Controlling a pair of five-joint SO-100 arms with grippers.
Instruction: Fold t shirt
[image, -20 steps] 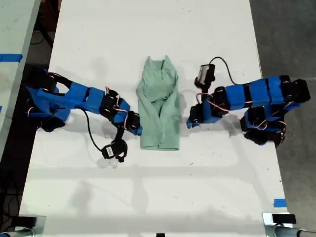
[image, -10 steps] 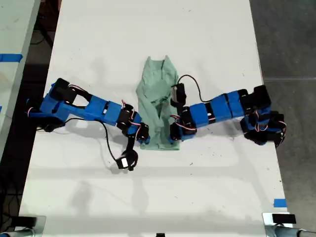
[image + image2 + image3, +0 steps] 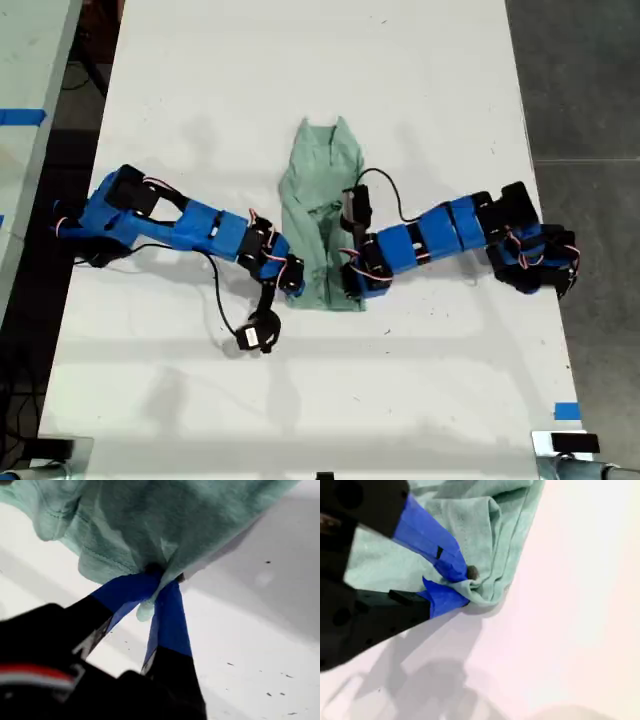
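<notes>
Both your tools are pinching the t shirt (image 3: 322,220) hem: my first gripper (image 3: 159,587) and my second gripper (image 3: 462,587) each clamped on mint cloth. Shirt lies mid white tabletop (image 3: 300,60). Beyond, grey floor (image 3: 580,80), blue tape (image 3: 22,116). No writing readable.

Robot lab, white table (image 3: 300,400), blue tape (image 3: 566,411)

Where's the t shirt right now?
The t shirt lies mid-table in the exterior view, between the two blue arms, its lower corners pinched by my first gripper and my second gripper.
</notes>
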